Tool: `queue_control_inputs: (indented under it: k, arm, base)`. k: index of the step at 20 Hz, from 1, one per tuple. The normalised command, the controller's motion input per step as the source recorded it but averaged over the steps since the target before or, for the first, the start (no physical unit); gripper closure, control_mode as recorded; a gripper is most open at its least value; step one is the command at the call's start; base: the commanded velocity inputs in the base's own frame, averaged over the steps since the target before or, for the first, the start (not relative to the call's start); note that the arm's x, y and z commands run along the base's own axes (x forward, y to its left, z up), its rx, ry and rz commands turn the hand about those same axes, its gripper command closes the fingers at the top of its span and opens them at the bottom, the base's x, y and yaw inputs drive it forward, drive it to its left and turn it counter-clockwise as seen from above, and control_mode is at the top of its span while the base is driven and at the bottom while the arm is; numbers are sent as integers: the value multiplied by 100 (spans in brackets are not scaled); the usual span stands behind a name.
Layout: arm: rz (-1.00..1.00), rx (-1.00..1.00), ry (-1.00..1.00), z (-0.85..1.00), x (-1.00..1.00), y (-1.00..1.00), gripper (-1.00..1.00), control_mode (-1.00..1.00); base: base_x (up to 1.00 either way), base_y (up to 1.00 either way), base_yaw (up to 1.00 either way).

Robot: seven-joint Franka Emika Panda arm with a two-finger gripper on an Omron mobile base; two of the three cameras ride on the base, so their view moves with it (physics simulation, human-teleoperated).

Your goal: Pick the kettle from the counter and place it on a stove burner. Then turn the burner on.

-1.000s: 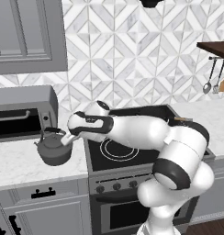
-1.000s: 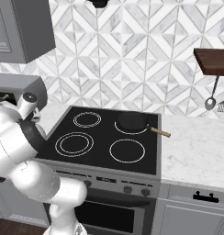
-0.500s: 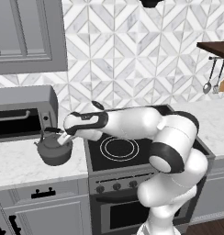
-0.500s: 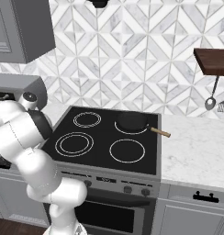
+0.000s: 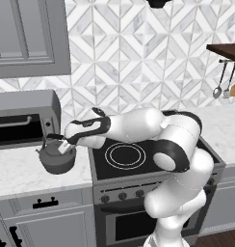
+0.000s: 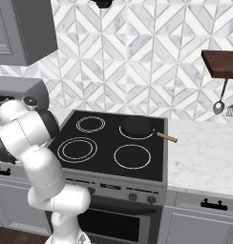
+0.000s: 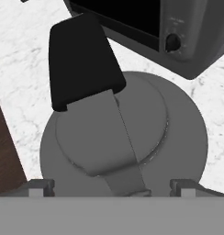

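The dark grey kettle (image 5: 56, 160) stands on the white marble counter (image 5: 18, 176), left of the stove and in front of the toaster oven. My gripper (image 5: 62, 143) is right over the kettle's top, open, at its arched handle. In the hand view the kettle (image 7: 178, 133) lies just below me; its black handle grip (image 7: 81, 64) and grey strap run toward my gripper (image 7: 113, 187), whose fingertips (image 7: 40, 186) stand wide on either side of the strap without touching it. The stove burner (image 5: 124, 155), a large double ring, is bare; it also shows front left on the cooktop (image 6: 77, 149).
A toaster oven (image 5: 23, 120) stands on the counter directly behind the kettle (image 7: 182, 41). A black frying pan (image 6: 137, 126) sits on the back right burner. The stove's knobs (image 5: 122, 196) line its front panel. Utensils (image 6: 218, 106) hang under a shelf at right.
The arm has swung left and lowered, bringing the hand from beside the kettle to right over its handle. The gripper has stayed open; the kettle has not moved.
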Motion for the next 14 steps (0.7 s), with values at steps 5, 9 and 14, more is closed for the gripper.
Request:
queue_control_inputs:
  k: [5,9,14]
  arm:
    - [1,-3,-2,-13,10,13,-100,-100]
    - [1,-3,-4,-12,13,12,-100,-100]
    - [1,-3,-2,-9,10,10,-100,-100]
  base:
    - [0,0,0]
    - [0,0,0]
    - [0,0,0]
